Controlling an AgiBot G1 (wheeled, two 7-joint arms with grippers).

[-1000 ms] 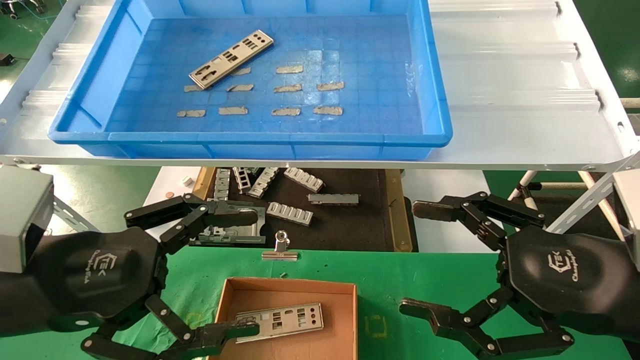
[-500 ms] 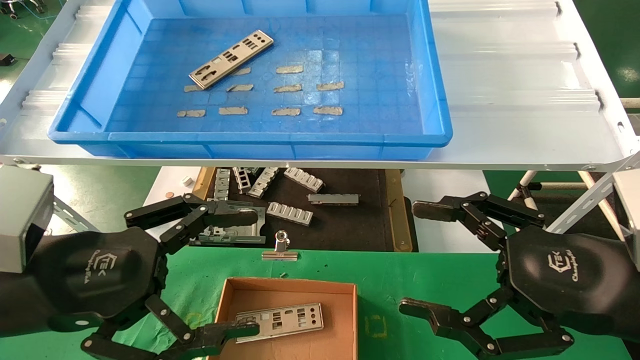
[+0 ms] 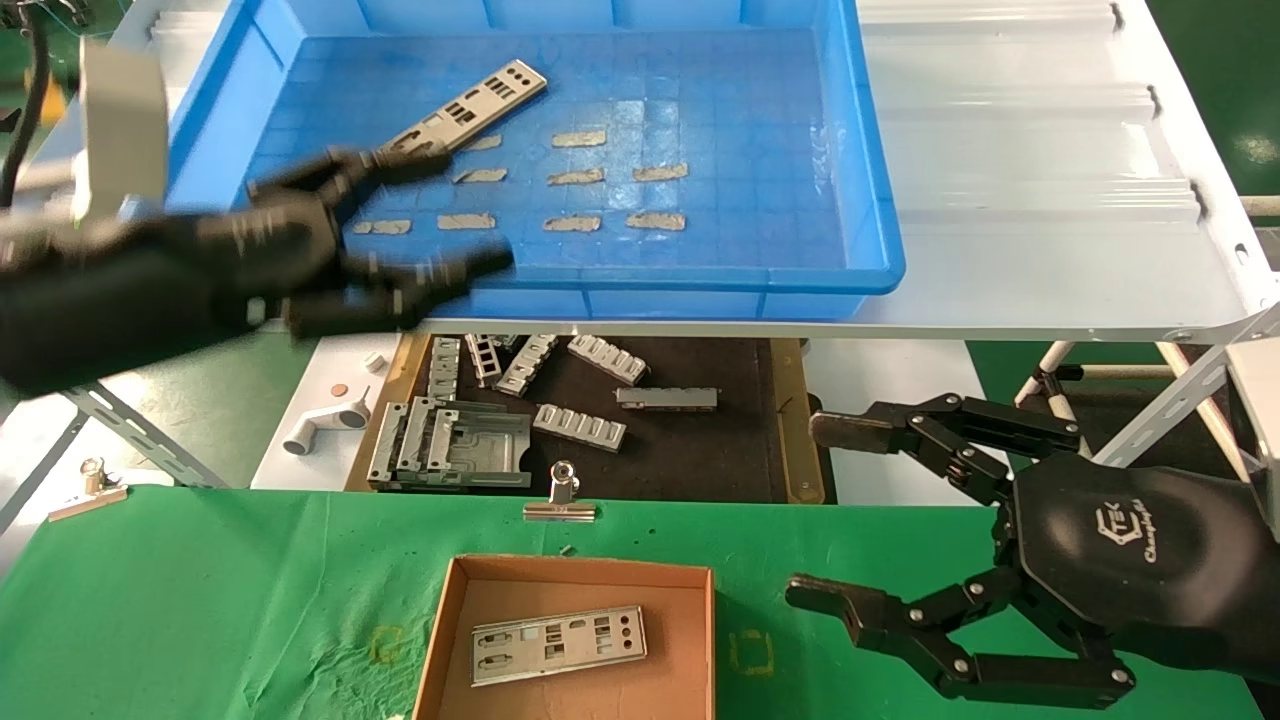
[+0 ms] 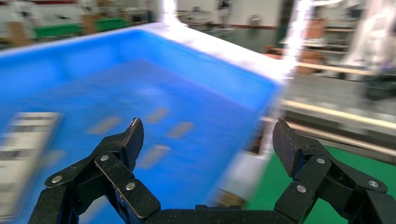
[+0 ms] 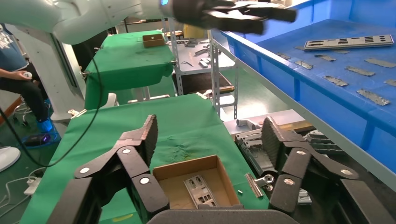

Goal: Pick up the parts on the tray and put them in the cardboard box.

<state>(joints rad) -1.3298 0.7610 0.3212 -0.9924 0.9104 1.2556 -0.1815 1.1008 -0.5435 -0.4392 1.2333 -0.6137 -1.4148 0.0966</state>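
Over the near-left corner of the tray (image 3: 870,250) hangs the left gripper (image 3: 440,210), smeared by motion in the head view, its two fingers spread wide with nothing between them. One fingertip (image 3: 420,160) lies across the near end of a part (image 3: 470,100), a flat silver strip resting aslant on the tray floor just beyond the gripper; whether they touch cannot be told through the blur. In the left wrist view the same strip is only a pale streak at the picture's edge, cut off, and the tape scraps (image 3: 575,178) beyond the fingers are soft smudges.

Well below and nearer the robot, the cardboard box (image 3: 700,610) sits on the green cloth (image 3: 200,600) with a second part (image 3: 558,645) lying flat inside; its near wall runs out of the head view. Beside the box hovers the right gripper (image 3: 815,510), wide open and empty, its body cut off at the corner. A binder clip (image 3: 560,500) stands just beyond the box.
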